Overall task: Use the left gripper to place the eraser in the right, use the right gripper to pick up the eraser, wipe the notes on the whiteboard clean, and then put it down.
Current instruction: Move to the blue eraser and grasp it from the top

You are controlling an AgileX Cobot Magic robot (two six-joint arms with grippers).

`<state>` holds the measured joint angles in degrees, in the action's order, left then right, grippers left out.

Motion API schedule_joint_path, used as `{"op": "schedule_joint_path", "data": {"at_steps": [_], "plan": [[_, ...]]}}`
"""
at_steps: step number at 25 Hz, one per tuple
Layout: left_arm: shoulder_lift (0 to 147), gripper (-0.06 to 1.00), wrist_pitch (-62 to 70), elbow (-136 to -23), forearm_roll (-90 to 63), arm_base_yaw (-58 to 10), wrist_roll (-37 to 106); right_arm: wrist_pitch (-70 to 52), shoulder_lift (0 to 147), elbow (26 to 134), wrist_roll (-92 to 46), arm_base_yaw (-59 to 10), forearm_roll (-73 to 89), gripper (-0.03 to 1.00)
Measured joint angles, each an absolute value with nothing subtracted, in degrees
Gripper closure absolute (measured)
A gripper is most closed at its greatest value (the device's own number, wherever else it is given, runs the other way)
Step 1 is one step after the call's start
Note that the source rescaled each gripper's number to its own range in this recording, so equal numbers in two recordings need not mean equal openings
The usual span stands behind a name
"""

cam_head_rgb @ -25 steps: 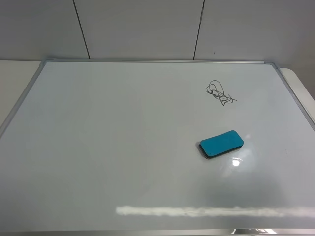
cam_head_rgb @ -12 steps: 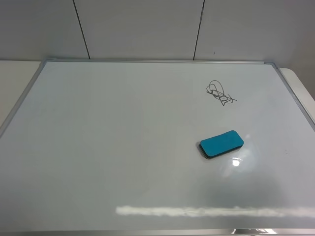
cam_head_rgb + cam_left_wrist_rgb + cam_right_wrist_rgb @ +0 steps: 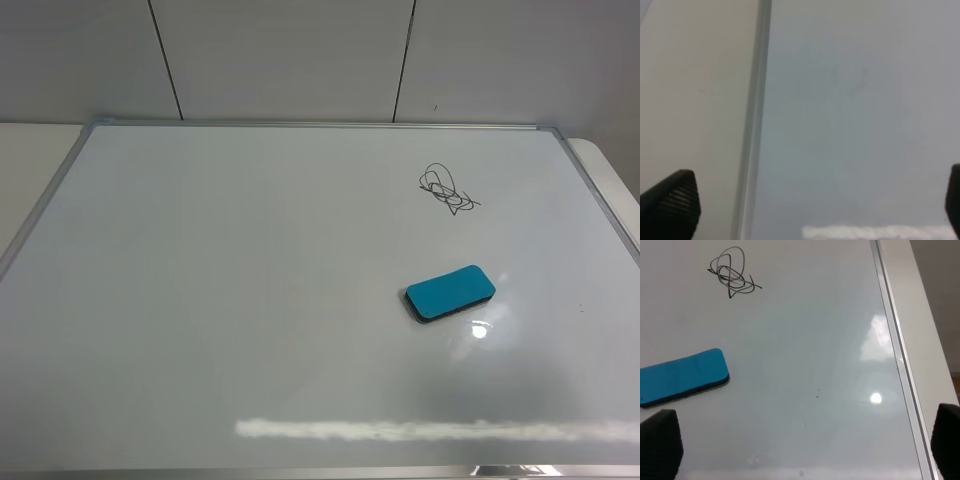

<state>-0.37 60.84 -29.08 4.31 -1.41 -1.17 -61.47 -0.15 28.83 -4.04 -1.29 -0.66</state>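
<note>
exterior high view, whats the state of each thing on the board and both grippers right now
eraser, lying flat on the board, blue side up, not held
scribble, not wiped, fully intact
whiteboard, lying flat, clean apart from the scribble
left gripper, open, holding nothing, near the board's edge
right gripper, open, holding nothing, raised, out of the exterior high view

I find no words, numbers or labels to read. The only mark is a black scribble (image 3: 447,190) on the whiteboard (image 3: 250,300) before me: tangled loops, not letters.
</note>
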Motion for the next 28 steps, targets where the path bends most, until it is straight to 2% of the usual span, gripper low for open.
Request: {"op": "schedule_joint_path", "data": {"at_steps": [8, 12, 19, 23, 28], "plan": [[-0.37, -0.06, 60.84, -29.08, 4.31, -1.41, -1.17, -61.47, 0.09, 28.92, -7.47, -1.29, 0.00, -0.03], [-0.37, -0.06, 60.84, -29.08, 4.31, -1.41, -1.17, -60.86, 6.89, 30.33, -13.80, -2.73, 0.48, -0.03], [-0.37, -0.06, 60.72, -29.08, 4.31, -1.41, -1.17, -53.85, 34.02, 33.23, -25.98, -8.63, -3.23, -0.03], [-0.37, -0.06, 60.72, -29.08, 4.31, -1.41, -1.17, -53.32, 53.80, 41.40, -33.67, -13.61, -6.24, -0.03], [-0.37, -0.06, 60.72, -29.08, 4.31, -1.41, -1.17, -52.31, 74.73, 56.82, -47.31, -21.48, -9.64, -0.03]]}}
